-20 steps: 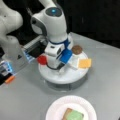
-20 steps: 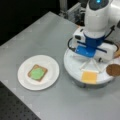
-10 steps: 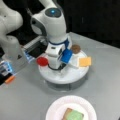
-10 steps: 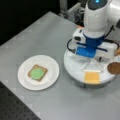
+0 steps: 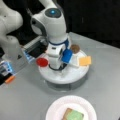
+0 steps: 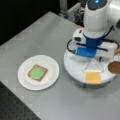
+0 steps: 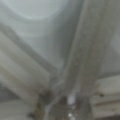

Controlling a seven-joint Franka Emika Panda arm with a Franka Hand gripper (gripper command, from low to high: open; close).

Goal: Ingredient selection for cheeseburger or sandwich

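Observation:
The gripper (image 5: 58, 67) is low inside the white divided tray (image 5: 75, 75), its fingers hidden under the white and blue hand. The wrist view is filled by the tray's white dividers (image 7: 85, 50) from very close. On the tray lie a red tomato disc (image 5: 42, 62) at the left of the hand, a brown round patty (image 5: 75, 48) and a yellow-orange cheese square (image 5: 85, 60). In both front views a tan toast square topped with green lettuce (image 6: 37, 73) rests on the white paper plate (image 6: 51, 62). The cheese (image 6: 93, 77) and the patty (image 6: 115, 67) lie apart from the hand.
The robot's white base (image 5: 10, 37) stands at a front view's left, with a dark box (image 5: 35, 51) and small blue and orange items (image 5: 7, 71) beside it. The grey table's edge (image 6: 15, 100) borders a dark perforated surface at a front view's bottom left.
The hand has stayed at the same height in the tray. The tomato, cheese and patty have shifted a little round with the turning tray; the toast with lettuce lies where it was.

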